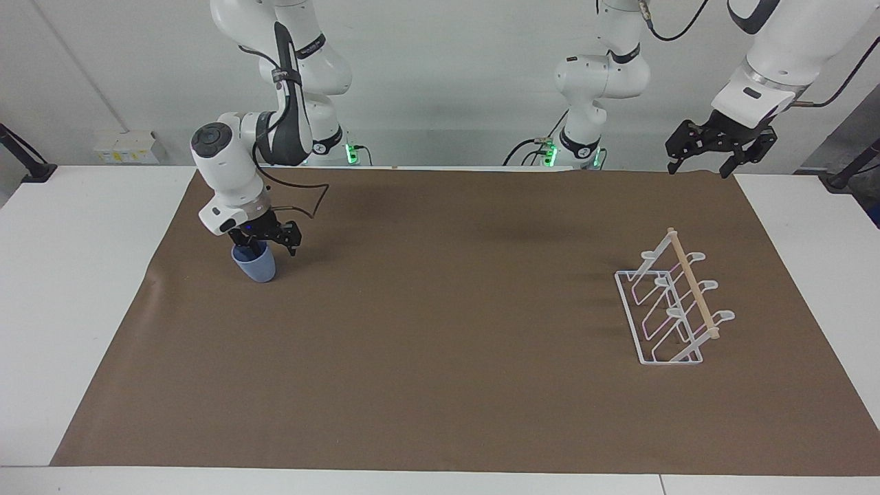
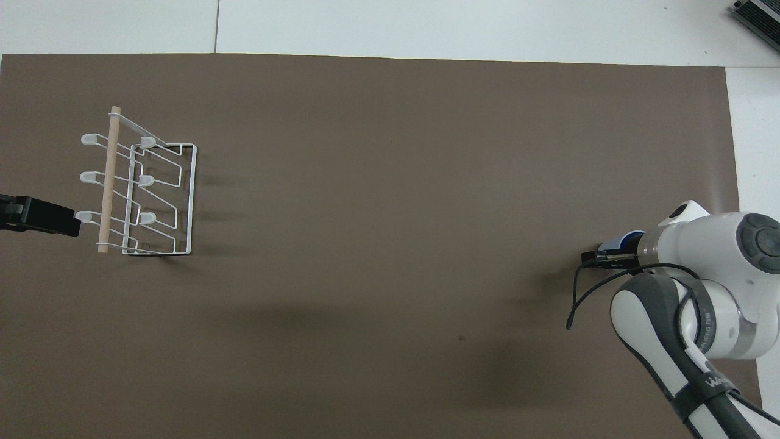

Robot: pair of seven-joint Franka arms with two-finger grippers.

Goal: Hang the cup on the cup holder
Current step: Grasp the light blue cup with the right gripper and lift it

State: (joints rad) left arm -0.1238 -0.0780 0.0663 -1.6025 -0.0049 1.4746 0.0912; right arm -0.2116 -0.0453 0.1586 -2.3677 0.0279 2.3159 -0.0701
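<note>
One cup (image 1: pixel 256 265) stands upright on the brown mat (image 1: pixel 440 357) at the right arm's end, the right gripper (image 1: pixel 260 242) down at its rim, whether clamped I cannot tell, while one cup holder (image 1: pixel 670 309) with six prongs stands well apart at the left arm's end, where the left gripper (image 1: pixel 708 161) waits raised, fingers spread.

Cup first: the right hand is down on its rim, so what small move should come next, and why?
Probably finish closing the right hand on the cup before any lift. In the facing view the hand sits at the cup's rim with the cup standing on the brown mat, and a firm grip does not show. The cup holder stands at the left arm's end, where the left hand waits open.
</note>
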